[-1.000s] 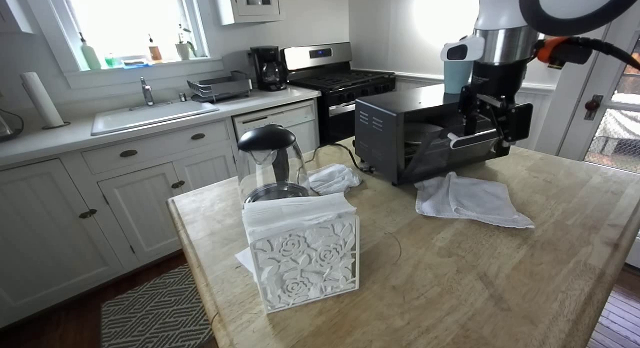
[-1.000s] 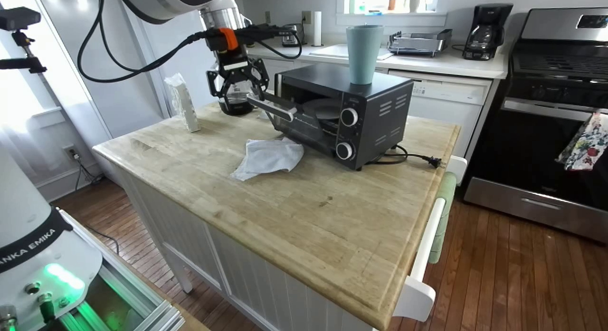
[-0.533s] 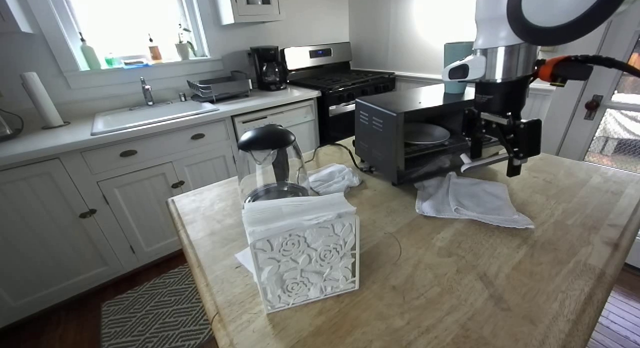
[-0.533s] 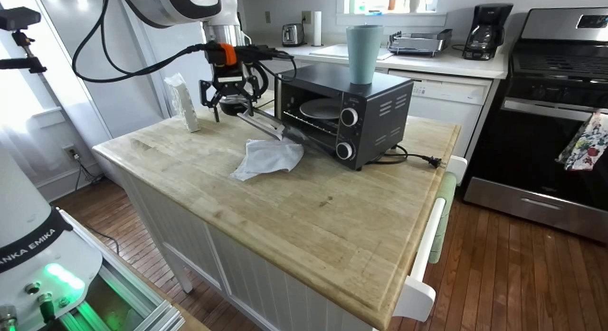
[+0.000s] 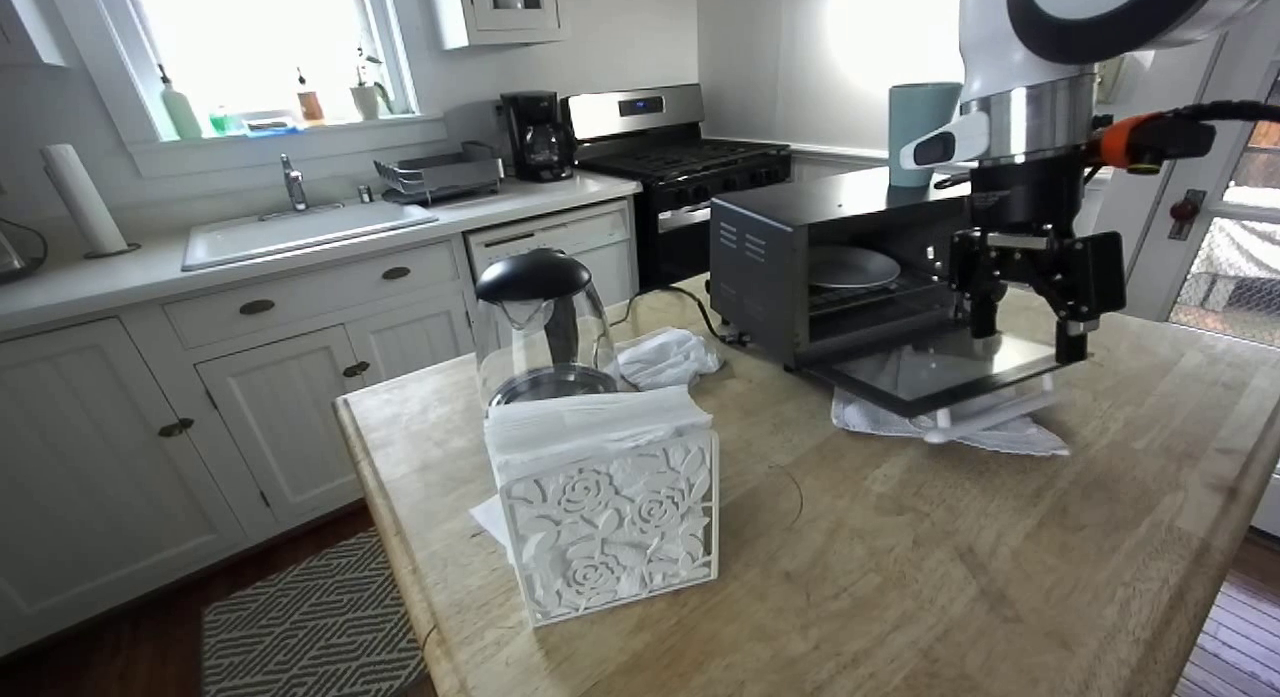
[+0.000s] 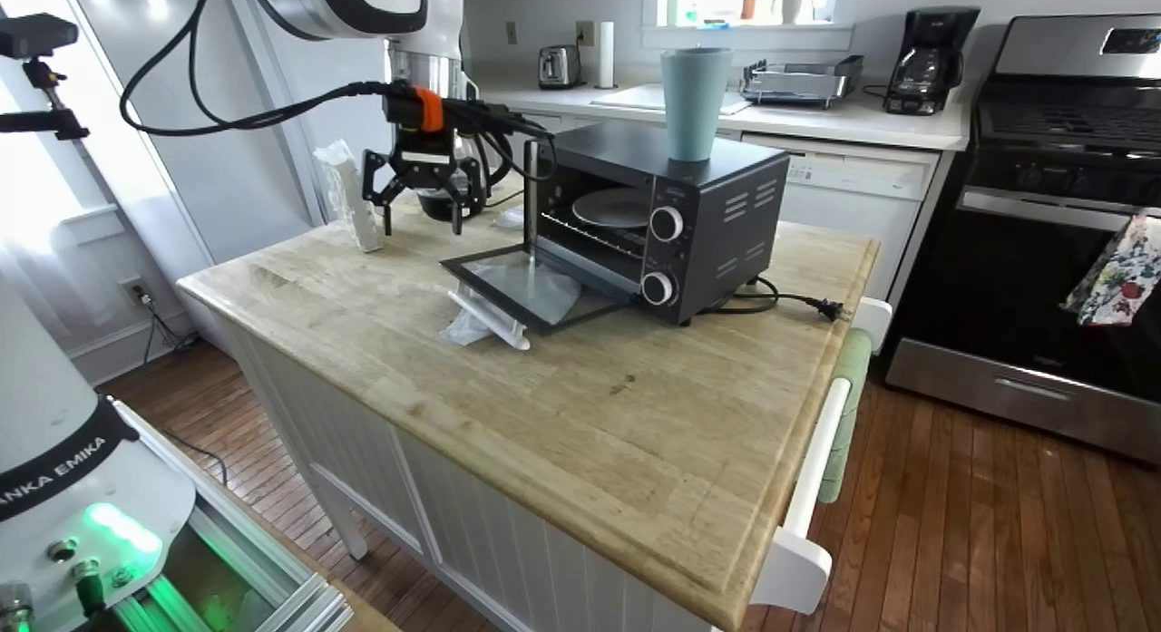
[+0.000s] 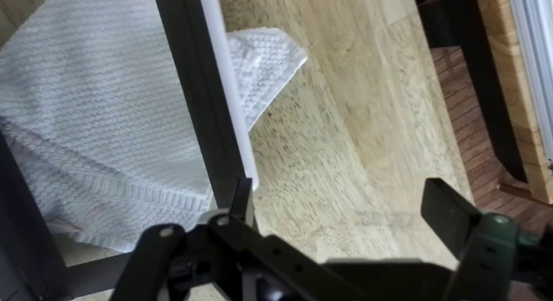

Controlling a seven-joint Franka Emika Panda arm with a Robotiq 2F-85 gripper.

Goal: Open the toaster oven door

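The black toaster oven (image 5: 755,277) stands on the wooden island; it also shows in an exterior view (image 6: 730,228). Its door (image 6: 531,283) is swung down to about level, glass up, with the inside and a round plate (image 6: 612,208) exposed. The white bar handle (image 5: 1000,414) hangs along the door's outer edge; it also shows in the wrist view (image 7: 242,132). My gripper (image 5: 1028,335) is open and empty, above the door's far outer corner (image 6: 422,224). In the wrist view, one finger of the gripper (image 7: 341,197) overlaps the frame corner; I cannot tell if it touches.
A blue-green cup (image 6: 695,102) stands on the oven's top. A white towel (image 7: 268,63) lies under the door. A glass kettle (image 5: 545,327) and a white napkin holder (image 5: 610,527) stand on the island. A power cord (image 6: 789,298) lies behind the oven.
The door has swung down from partly open to about level. My gripper, at the handle before, has moved away from the oven and is apart from the handle.
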